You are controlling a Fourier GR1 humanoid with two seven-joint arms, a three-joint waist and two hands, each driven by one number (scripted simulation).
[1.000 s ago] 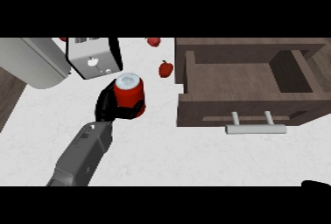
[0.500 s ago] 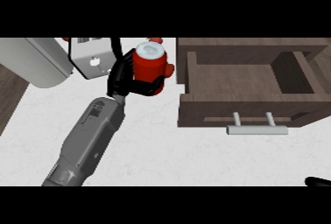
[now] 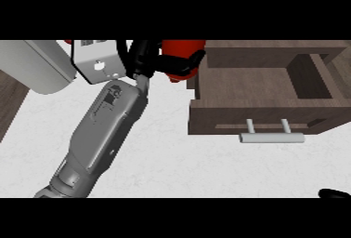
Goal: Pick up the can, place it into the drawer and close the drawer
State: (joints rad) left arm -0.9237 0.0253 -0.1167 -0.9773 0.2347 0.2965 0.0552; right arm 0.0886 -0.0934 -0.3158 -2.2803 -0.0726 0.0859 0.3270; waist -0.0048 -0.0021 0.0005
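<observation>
The red can (image 3: 182,55) is held up off the white counter, at the top middle of the head view, just left of the open drawer (image 3: 264,88). My left hand (image 3: 145,56) is curled round the can's left side, and a black finger (image 3: 195,57) shows across its right side. The can's top is cut off by the view's upper edge. The drawer is dark wood, pulled out, with nothing seen inside and a silver handle (image 3: 271,137) on its front. Only a black tip of my right hand (image 3: 333,194) shows at the lower right edge.
A white boxy appliance (image 3: 98,61) stands just left of the left hand. A large pale grey rounded object (image 3: 35,66) lies at the far left. The white counter (image 3: 198,167) spreads below the drawer, with a dark wood strip (image 3: 10,107) along its left.
My left arm has risen and stretched further up, carrying the can higher and rightward, close to the drawer's left wall. The small red object on the counter is now hidden.
</observation>
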